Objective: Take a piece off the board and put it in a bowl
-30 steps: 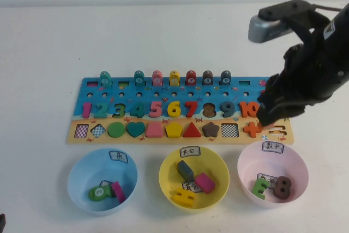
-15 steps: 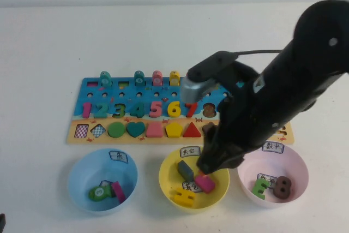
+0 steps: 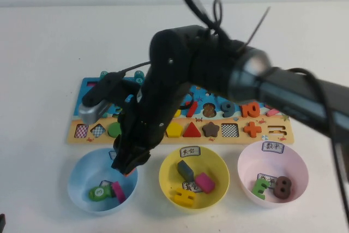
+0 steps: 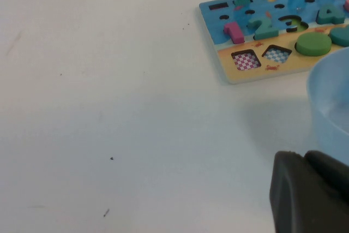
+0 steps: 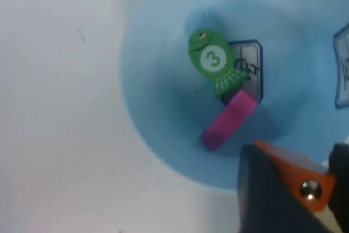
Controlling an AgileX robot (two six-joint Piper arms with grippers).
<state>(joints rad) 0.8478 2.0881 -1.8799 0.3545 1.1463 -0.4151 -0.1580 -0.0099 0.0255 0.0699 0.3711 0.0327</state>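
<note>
1. Right gripper [image 3: 126,168]: reached across from the bench's right side to the front-left area, it hangs over the rim of the light blue round plastic bowl [image 3: 82,173]. In the right wrist view its fingers are clamped on the small orange wooden block [image 5: 297,174], which shows between them above the bowl's inner wall.
2. Left gripper [image 4: 305,189]: parked low near the front-left corner, just beside the blue bowl. Its fingers are together.
3. Bowl contents: a green fish piece marked 3 [image 5: 211,58] and a magenta flat block [image 5: 228,119] lie near the middle.
4. Source: the long rectangular wooden puzzle board [image 3: 95,135] lies behind the three bowls, partly hidden by the arm.
5. Judgement: the carry looks nearly complete; release remains.
6. Risk: the block sits close to the rim nearest the yellow bowl. Released here, it could strike the rim and bounce onto the bench, or the arm could nudge the light bowl.
</note>
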